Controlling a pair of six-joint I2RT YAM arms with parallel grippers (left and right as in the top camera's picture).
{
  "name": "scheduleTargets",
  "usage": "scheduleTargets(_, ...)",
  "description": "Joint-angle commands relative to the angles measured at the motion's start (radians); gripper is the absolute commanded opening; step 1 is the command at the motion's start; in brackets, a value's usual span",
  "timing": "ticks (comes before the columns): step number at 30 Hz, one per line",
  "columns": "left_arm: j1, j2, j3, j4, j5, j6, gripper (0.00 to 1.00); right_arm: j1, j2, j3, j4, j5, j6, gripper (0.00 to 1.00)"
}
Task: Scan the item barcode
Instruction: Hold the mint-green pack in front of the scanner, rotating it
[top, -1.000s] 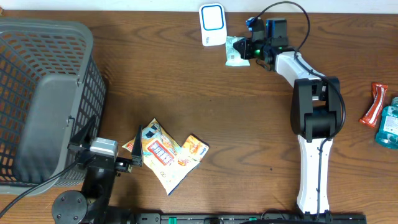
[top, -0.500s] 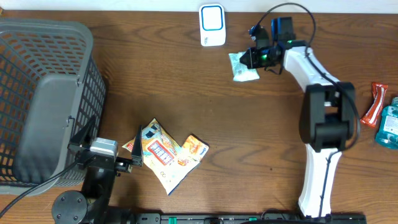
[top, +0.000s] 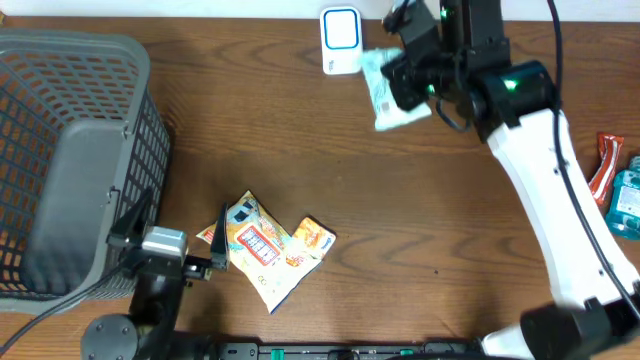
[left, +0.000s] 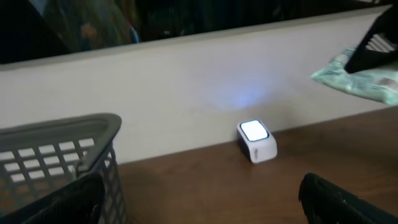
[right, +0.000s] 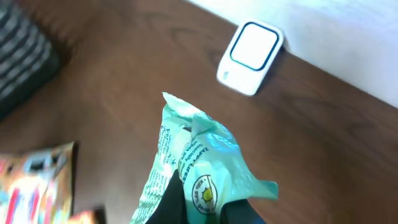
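Overhead – right gripper (top: 408, 82) clamped on the pale green crinkled plastic packet (top: 383, 98), held near the white rounded barcode scanner (top: 342, 40).
Scanner lay just past the packet's far end, roughly along its long axis; left gripper (top: 215, 252), jaws apart, sat well away.

Brown wood-grain table (top: 400, 220); crinkled glossy green packet (right: 199, 155) (plastic film); smooth white plastic scanner (right: 250, 57).

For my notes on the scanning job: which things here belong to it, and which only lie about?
Job: green packet, held in the right pincer; white scanner.
Lying about: grey basket, orange snack packets, red wrapper, blue bottle.
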Motion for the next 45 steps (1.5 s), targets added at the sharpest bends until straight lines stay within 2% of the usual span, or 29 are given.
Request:
scheduleTargets(1, -0.003, -0.063, -0.007, 0.002, 0.009, 0.013, 1.0, 0.044, -0.09, 0.008, -0.063, 0.013, -0.072, 0.01)
scheduleTargets(7, -0.003, -0.129, -0.007, 0.001, 0.008, 0.013, 1.0, 0.11, -0.117, 0.008, -0.095, 0.132, -0.077, 0.01)
scheduleTargets(11, -0.003, -0.129, -0.007, -0.002, 0.009, 0.013, 1.0, 0.217, -0.111, -0.021, -0.041, 0.406, -0.079, 0.01)
scheduleTargets(13, -0.003, -0.129, -0.007, -0.002, 0.009, 0.013, 1.0, 0.272, -0.093, -0.058, 0.064, 0.549, -0.12, 0.02)
scheduleTargets(15, -0.003, -0.129, -0.007, -0.002, 0.009, 0.013, 1.0, 0.298, -0.063, -0.11, 0.195, 0.603, -0.2, 0.01)
scheduleTargets(19, -0.003, -0.129, -0.007, -0.002, 0.009, 0.013, 1.0, 0.311, 0.056, -0.201, 0.468, 0.635, -0.453, 0.01)
scheduleTargets(22, -0.003, -0.129, -0.007, -0.002, 0.008, 0.013, 1.0, 0.306, 0.161, -0.209, 0.708, 0.709, -0.528, 0.01)
scheduleTargets(23, -0.003, -0.129, -0.007, -0.002, 0.009, 0.013, 1.0, 0.303, 0.221, -0.209, 0.863, 0.728, -0.579, 0.01)
scheduleTargets(26, -0.003, -0.129, -0.007, -0.002, 0.009, 0.013, 1.0, 0.294, 0.346, -0.209, 1.153, 0.727, -0.706, 0.01)
scheduleTargets(29, -0.003, -0.129, -0.007, -0.002, 0.009, 0.013, 1.0, 0.273, 0.513, -0.208, 1.511, 0.73, -0.933, 0.01)
scheduleTargets(31, -0.003, -0.129, -0.007, -0.002, 0.009, 0.013, 1.0, 0.263, 0.589, -0.2, 1.677, 0.73, -1.027, 0.01)
scheduleTargets(32, -0.003, -0.129, -0.007, -0.002, 0.009, 0.013, 1.0, 0.249, 0.679, -0.166, 1.826, 0.717, -1.119, 0.01)
scheduleTargets(36, -0.003, -0.129, -0.007, -0.002, 0.009, 0.013, 1.0, 0.213, 0.857, 0.0, 1.856, 0.681, -1.238, 0.01)
scheduleTargets(39, -0.003, -0.129, -0.007, -0.002, 0.009, 0.013, 1.0, 0.192, 0.962, 0.166, 1.799, 0.67, -1.178, 0.01)
scheduleTargets(42, -0.003, -0.129, -0.013, -0.002, 0.009, 0.013, 1.0, 0.17, 1.017, 0.309, 1.608, 0.61, -1.128, 0.01)
scheduleTargets(45, -0.003, -0.129, -0.017, -0.002, 0.009, 0.013, 1.0, 0.161, 1.057, 0.381, 1.606, 0.606, -1.11, 0.01)
